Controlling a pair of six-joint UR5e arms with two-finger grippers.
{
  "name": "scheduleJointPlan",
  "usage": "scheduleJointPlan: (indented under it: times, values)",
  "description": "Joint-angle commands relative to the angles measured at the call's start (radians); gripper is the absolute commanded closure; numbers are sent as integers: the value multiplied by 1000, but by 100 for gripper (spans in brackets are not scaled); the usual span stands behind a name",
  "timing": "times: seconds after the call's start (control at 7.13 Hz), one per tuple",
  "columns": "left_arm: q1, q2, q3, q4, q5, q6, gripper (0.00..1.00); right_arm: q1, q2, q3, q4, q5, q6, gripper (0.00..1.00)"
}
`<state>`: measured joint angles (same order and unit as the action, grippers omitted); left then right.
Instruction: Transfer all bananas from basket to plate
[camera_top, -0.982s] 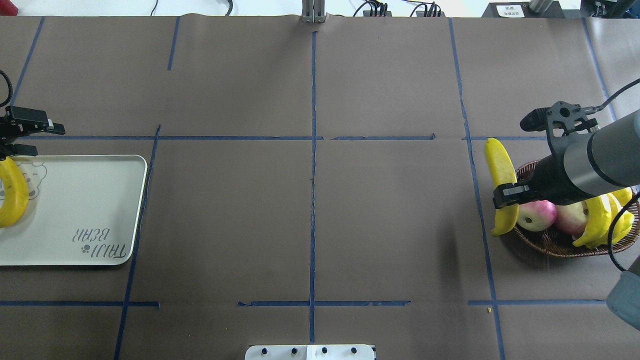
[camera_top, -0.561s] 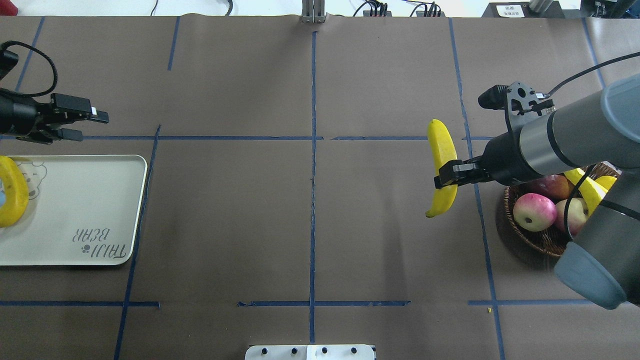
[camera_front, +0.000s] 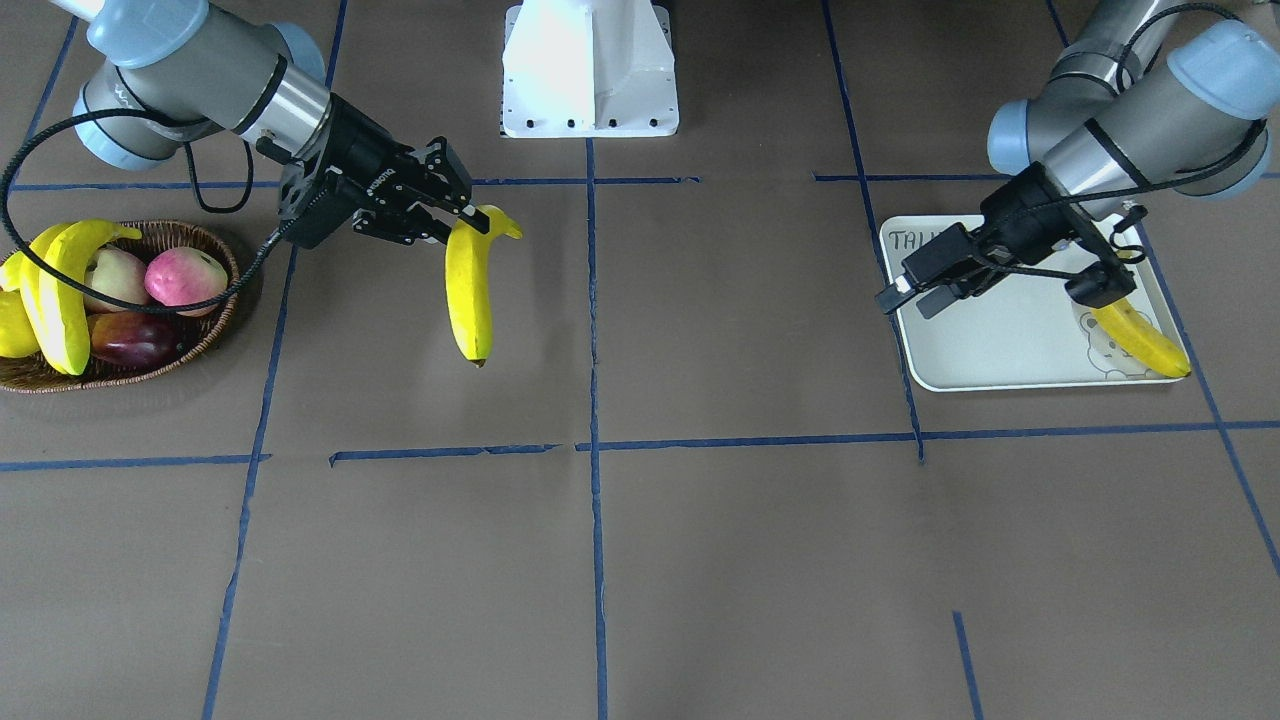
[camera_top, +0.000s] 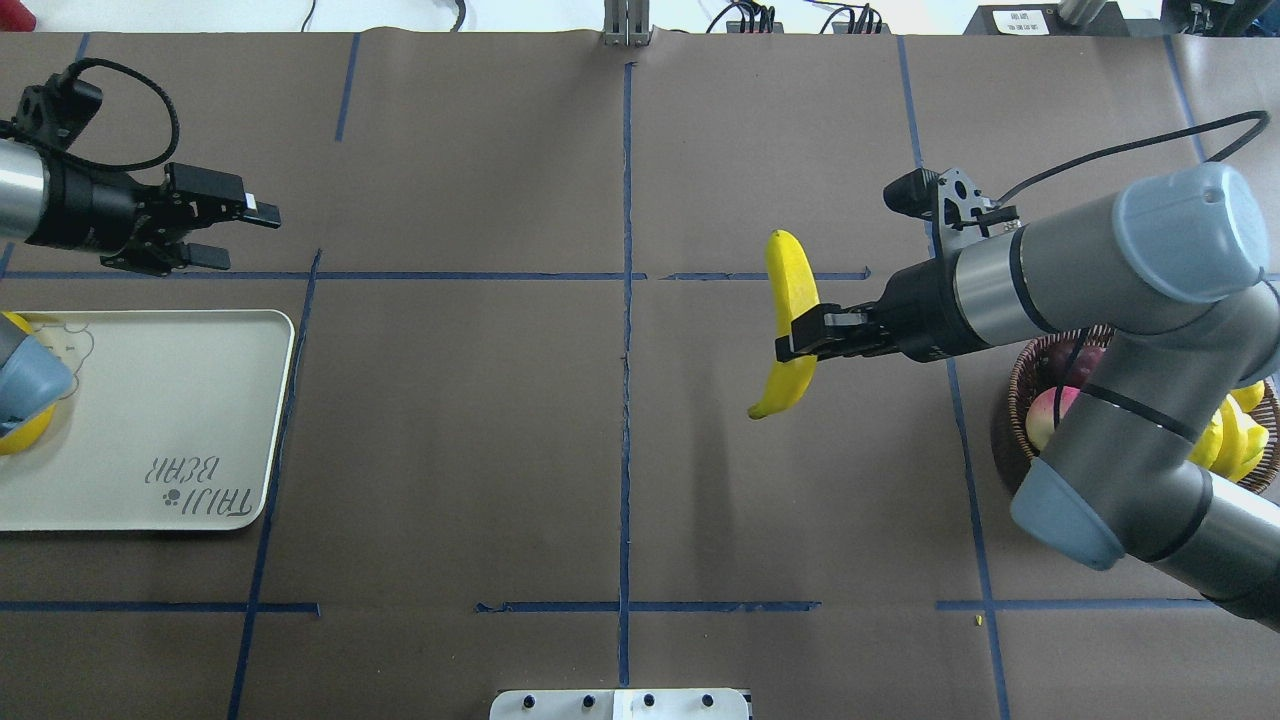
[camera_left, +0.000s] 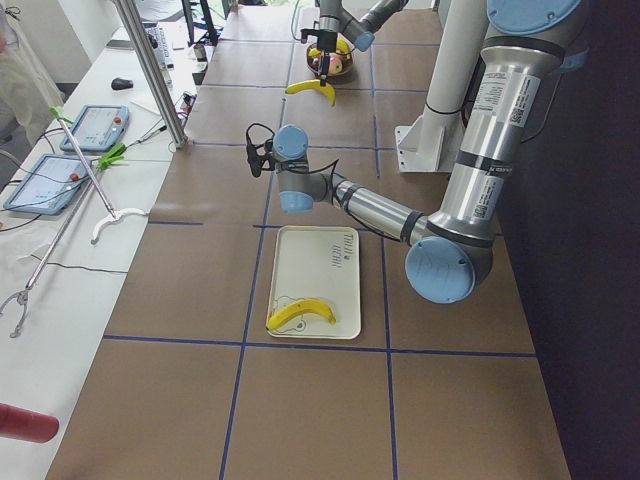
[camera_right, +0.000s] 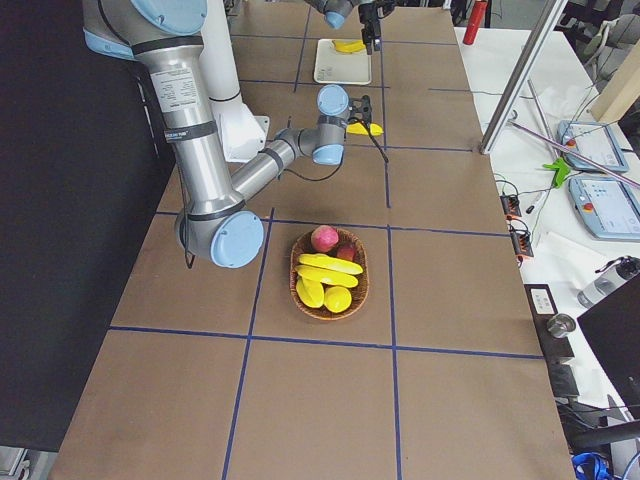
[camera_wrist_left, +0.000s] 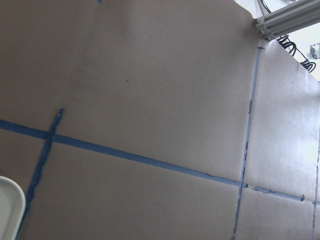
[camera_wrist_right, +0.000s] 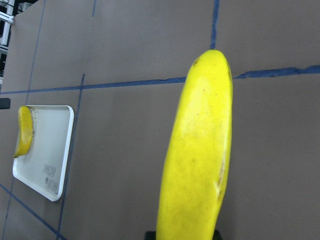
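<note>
Grips one of the bananas (camera_top: 790, 280) toward its stem end with the right claw (camera_top: 797, 346), jaws closed on either side of it. Holds it clear of the table (camera_top: 450, 450), just to the robot's right of the centre tape line (camera_top: 627, 180). Sets its long axis running away from the robot, crosswise to the fingers and to the line of reach.

Points down at a slant toward the plate (camera_top: 180, 400), which lies well apart on the robot's far left with the whole middle of the table between. Shows a second banana (camera_front: 1140, 340) already lying along the plate's outer short edge, over the bear drawing.

Hovers the left claw (camera_top: 250, 238) near the plate's far corner, jaws parted and empty, fingers aimed back toward the fruit. Puts that claw much nearer the plate than the loaded one. Suggests either a long carry across or a hand-over near the centre line; cannot tell which.

Stretches the right forearm out nearly level, wrist tilted down, elbow and upper arm hanging over the basket (camera_top: 1010, 400) at the robot's right edge. Leaves more long yellow fruit (camera_front: 58, 290) in there beside the apples (camera_front: 185, 275), so by this reckoning roughly half the job remains.
</note>
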<state>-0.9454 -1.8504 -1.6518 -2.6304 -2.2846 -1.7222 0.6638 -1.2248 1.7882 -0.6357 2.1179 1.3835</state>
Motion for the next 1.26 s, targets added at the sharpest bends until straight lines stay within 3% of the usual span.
scheduleJointPlan:
  times: [0.0,0.28,0.56,1.12]
  values:
    - [72,-97,1,4,11,-150,0,-79,77,-38,45,-105,66,100]
    - [170,-186,7,13,79,-223,0,-159,122,-38,44,-196,94,100]
    - [200,-229,16,20,85,-218,0,-197,148,-38,30,-222,95,100]
    - [253,-236,24,49,86,-203,1,-202,225,-35,-107,-220,88,99]
